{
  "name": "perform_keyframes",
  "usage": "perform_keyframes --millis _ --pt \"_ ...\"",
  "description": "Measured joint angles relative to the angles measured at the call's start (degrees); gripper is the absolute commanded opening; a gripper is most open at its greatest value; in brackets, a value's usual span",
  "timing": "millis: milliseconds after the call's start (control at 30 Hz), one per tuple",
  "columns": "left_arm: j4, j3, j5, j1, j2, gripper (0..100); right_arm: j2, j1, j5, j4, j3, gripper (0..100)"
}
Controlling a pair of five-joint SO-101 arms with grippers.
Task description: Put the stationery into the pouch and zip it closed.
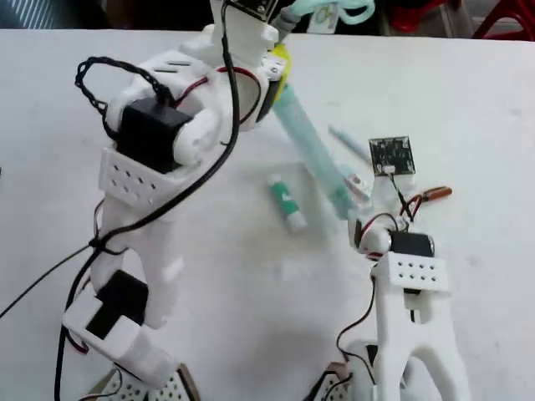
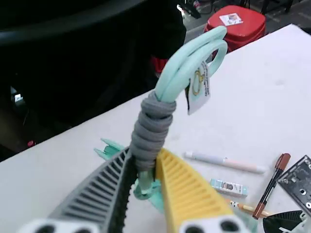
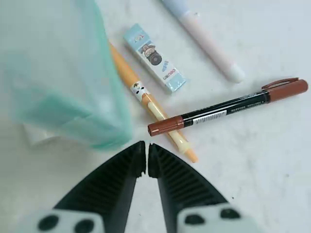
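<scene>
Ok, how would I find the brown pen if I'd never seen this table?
On the white table, look just beside the mint-green pouch. The brown pen lies there, crossing the thin orange pen. It alone has a black barrel with brown at both ends.

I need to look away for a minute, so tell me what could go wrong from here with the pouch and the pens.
1. The left gripper holds the pouch only by its strap, so the pouch may swing or twist when something is pushed in.
2. The brown pen lies across the orange pencil; picking up either could drag or roll the other.
3. The right gripper is shut beside the pouch and could nudge it when opening.
</scene>
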Motion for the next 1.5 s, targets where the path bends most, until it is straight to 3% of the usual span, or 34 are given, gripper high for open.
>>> perform_keyframes --millis 267,467,633,867,1067,1300,1500 --pt "-1.7 -9.5 -3.8 1.5 -0.4 2 0.0 0.4 0.0 -0.4 0.0 1.8" --pt "1.5 -19.9 -2.3 3.3 -2.5 2 0.0 0.4 0.0 -0.4 0.0 1.8" --pt "3.6 -20.8 -3.3 3.0 -3.8 2 0.0 0.4 0.0 -0.4 0.0 1.8" --pt "11.4 -20.8 -3.3 -7.7 -4.3 2 0.0 0.4 0.0 -0.4 0.0 1.8" --pt "11.6 -20.8 -3.3 -14.7 -7.9 2 0.0 -1.6 1.6 -0.4 0.0 1.8" --pt "12.5 -15.7 -3.3 -16.4 -7.7 2 0.0 -1.7 2.2 -0.4 0.0 1.8" --pt "14.8 -15.6 -3.3 -13.9 -7.8 2 0.0 -1.8 2.2 -0.5 0.8 1.8"
